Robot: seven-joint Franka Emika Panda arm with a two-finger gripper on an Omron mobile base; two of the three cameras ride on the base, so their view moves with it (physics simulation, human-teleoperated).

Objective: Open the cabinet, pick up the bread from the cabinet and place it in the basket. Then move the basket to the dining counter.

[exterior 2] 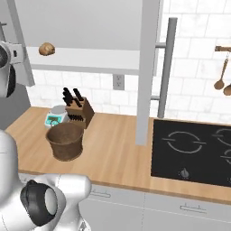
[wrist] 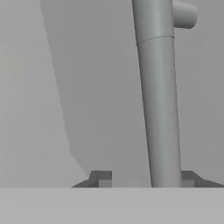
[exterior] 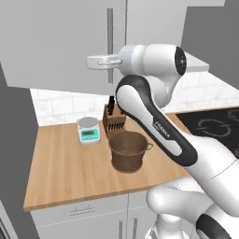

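Two flat doors front the light-grey cabinet; from the right base view one door stands swung out, edge-on to the room, and the inside is exposed behind it; the other door faces the left base view with its long vertical bar handle upright.

Below runs the wooden worktop, backed by white tile; a black hob is set into its right part.

The basket stands upright on the worktop, near the front edge, just in front of the knife block and well apart from the hob; a small kitchen scale sits beside the block, towards the wall.

The bread, a small brown roll, lies on the white cabinet shelf at its left part, above the basket and well apart from it.

The gripper is at the bar handle; in the hand view the handle passes between the two fingertips, close against one tip with a clear gap to the other; the jaws stand partly spread around the bar and are not clamped on it; whether the nearer tip touches the bar cannot be told.
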